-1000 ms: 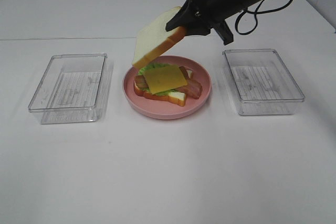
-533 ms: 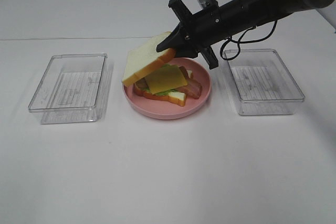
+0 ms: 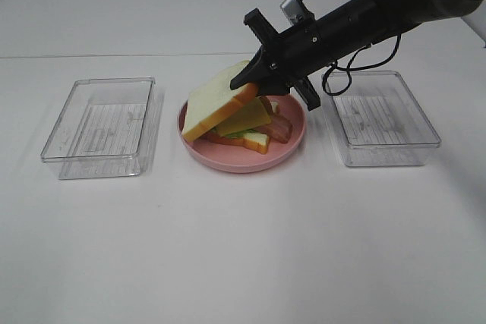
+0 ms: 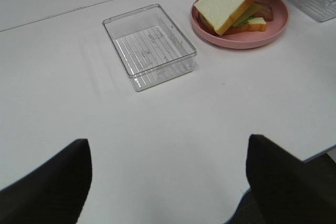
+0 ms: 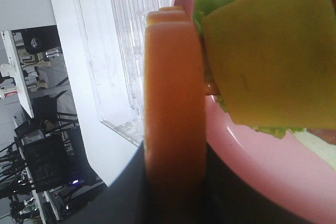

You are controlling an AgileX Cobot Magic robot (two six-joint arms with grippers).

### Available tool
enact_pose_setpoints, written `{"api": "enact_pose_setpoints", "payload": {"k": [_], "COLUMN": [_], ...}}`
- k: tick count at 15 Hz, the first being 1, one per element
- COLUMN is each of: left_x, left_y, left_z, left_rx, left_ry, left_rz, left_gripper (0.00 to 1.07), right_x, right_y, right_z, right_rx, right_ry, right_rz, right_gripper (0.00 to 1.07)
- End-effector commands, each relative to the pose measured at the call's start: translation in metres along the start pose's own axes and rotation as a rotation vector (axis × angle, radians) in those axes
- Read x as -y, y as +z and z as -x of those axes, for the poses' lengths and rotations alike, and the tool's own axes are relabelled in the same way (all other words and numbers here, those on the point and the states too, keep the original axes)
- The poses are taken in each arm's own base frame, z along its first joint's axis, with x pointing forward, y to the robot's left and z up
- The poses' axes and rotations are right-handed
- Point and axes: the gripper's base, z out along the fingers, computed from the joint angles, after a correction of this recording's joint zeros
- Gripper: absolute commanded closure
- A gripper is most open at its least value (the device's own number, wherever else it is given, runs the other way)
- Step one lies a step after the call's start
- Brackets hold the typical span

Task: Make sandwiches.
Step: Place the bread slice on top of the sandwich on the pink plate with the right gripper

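The right gripper (image 3: 254,81) is clamped on the back crust edge of the top bread slice (image 3: 218,100), its jaws narrowed to the slice's thickness; in the right wrist view that orange-brown crust fills the gap between the dark jaws. The slice runs away from the claw toward the left clear container (image 3: 99,125), tilted, with its far low corner down at the plate's left side and its gripped end raised above the fillings. Whether that low corner already touches the stack I cannot tell. Directly beneath lies the rest of the sandwich (image 3: 244,136): the yellow cheese (image 3: 244,117) on top, bacon and lettuce peeking out, and the bottom slice on the pink plate (image 3: 285,146), which sits between the two clear containers. So the stack lies below and slightly left of the claw, and the slice's long axis points down across it; lowering the gripped end should lay it flat over the cheese. The right arm is the one on the job. The left gripper (image 4: 168,182) hangs wide open, holding nothing, well back from the plate, and the right container (image 3: 380,115) sits beside the working arm.
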Motion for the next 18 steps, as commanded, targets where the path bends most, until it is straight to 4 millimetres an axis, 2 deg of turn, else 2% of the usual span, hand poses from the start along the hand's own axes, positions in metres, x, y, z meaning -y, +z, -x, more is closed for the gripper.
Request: {"api": "enact_pose_setpoints", "payload": {"k": [1,3,4,5,9,10,14,18], "left_x": [0.001,0.001,0.001,0.001,0.001,0.001,0.001,0.001], "left_y": [-0.002,-0.002,-0.002,-0.002,-0.002,-0.002,-0.002,-0.002], "left_z": [-0.002,-0.002,-0.002,-0.002,-0.002,-0.002,-0.002,-0.002], "left_rx": [0.026,0.026,0.026,0.026,0.026,0.026,0.026,0.026], "left_ry": [-0.007,-0.007,-0.007,-0.007,-0.007,-0.007,-0.007,-0.007], "left_rz": [-0.006,-0.006,-0.006,-0.006,-0.006,-0.006,-0.006,-0.006], "left_gripper": [0.29,0.29,0.29,0.29,0.29,0.29,0.29,0.29], "right_x": [-0.001,0.0,0.001,0.001,-0.002,-0.005,-0.021,-0.051], "right_y": [0.0,-0.002,-0.003,-0.004,-0.018,-0.029,-0.066,-0.115], "right_z": [0.001,0.001,0.001,0.001,-0.001,-0.002,-0.008,-0.032], "right_rx": [0.013,0.017,0.019,0.02,0.03,0.051,0.116,0.114], "right_ry": [0.004,-0.004,-0.018,-0.027,-0.11,-0.139,-0.238,-0.379], "right_rz": [-0.004,-0.016,-0.033,-0.045,-0.172,-0.252,-0.449,-0.584], "right_gripper": [0.87,0.55,0.44,0.4,0.31,0.26,0.26,0.26]}}
